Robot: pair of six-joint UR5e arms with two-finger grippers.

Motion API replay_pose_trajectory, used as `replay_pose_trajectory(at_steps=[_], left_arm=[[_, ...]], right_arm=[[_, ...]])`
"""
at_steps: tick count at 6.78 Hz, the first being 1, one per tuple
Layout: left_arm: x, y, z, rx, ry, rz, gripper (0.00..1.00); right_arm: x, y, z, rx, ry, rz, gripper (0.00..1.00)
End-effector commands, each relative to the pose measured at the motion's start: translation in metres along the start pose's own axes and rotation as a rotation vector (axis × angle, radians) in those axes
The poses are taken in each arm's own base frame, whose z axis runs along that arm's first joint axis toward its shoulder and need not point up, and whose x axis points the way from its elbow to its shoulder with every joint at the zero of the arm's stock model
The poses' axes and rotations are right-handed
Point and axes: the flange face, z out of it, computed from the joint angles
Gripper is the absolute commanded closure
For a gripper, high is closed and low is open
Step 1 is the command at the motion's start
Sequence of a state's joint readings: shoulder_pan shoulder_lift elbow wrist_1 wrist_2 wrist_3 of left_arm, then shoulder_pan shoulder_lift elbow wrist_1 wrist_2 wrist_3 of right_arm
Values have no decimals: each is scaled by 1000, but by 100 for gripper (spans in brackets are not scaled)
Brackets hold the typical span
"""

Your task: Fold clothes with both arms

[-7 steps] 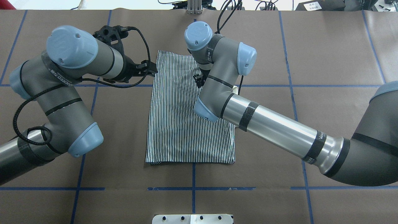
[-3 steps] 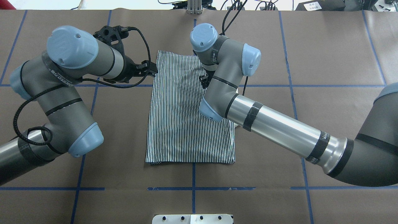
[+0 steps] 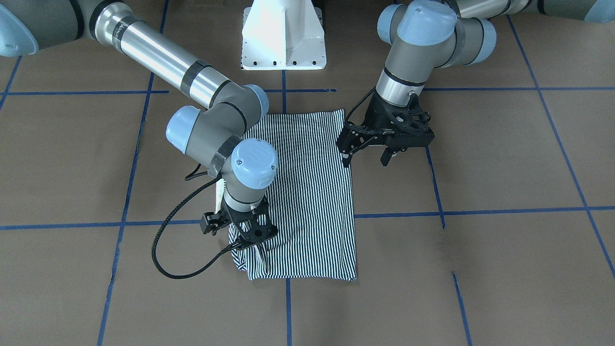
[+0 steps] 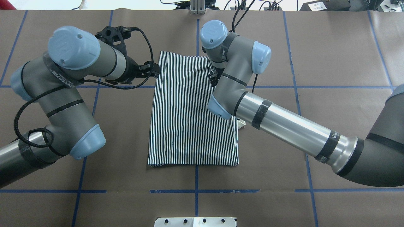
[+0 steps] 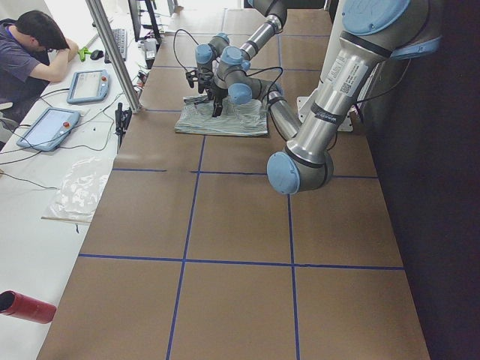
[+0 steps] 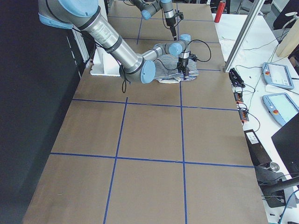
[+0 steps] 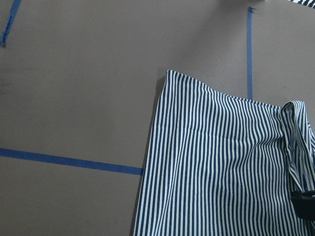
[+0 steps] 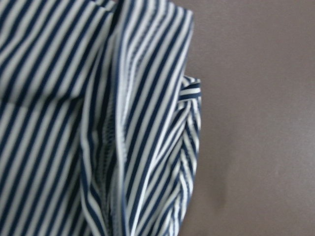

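Striped navy-and-white cloth, the polo shirt (image 3: 307, 202), lies folded into a long rectangle around the middle of the brown-papered worktop (image 3: 480, 250), apart from every edge and corner. In the front-facing view the left end effector (image 3: 365, 161) hangs at the shirt's long side with its fingers spread and nothing between them, one fingertip at the hem. The right end effector (image 3: 246, 241) is down on the shirt's corner farthest from the robot, open at a ridge of bunched cloth.

From overhead, a blue tape line (image 4: 315, 87) crosses under the shirt. The left end effector sits just beside the shirt's left side, and the right one is mostly hidden beneath its own wrist.

Both side views show the shirt small and far along the worktop, with both arms over it.

The left wrist view shows flat stripes on brown paper and a raised fold at the right. The right wrist view is close and blurred: a gathered fold stands up, and the fingers are out of sight.
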State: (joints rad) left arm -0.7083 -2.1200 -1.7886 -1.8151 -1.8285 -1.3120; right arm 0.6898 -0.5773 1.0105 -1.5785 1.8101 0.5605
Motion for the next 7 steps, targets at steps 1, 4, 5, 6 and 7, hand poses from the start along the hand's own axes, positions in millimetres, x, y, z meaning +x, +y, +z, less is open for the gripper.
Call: replay_pose_trajectory(at_steps=[1, 4, 5, 6, 7], left_arm=[[2, 1, -1, -1, 4, -1, 0], [2, 1, -1, -1, 4, -1, 0], [3, 0, -3, 1, 7, 0, 0], [6, 1, -6, -15, 16, 1, 0], [4, 4, -9, -43, 25, -18, 0]], right_arm=[[78, -3, 21, -20, 42, -17, 0], [125, -26, -20, 24, 0, -20, 0], [112, -37, -43, 51, -22, 7, 0], [95, -38, -64, 48, -102, 14, 0], [94, -17, -75, 57, -174, 46, 0]])
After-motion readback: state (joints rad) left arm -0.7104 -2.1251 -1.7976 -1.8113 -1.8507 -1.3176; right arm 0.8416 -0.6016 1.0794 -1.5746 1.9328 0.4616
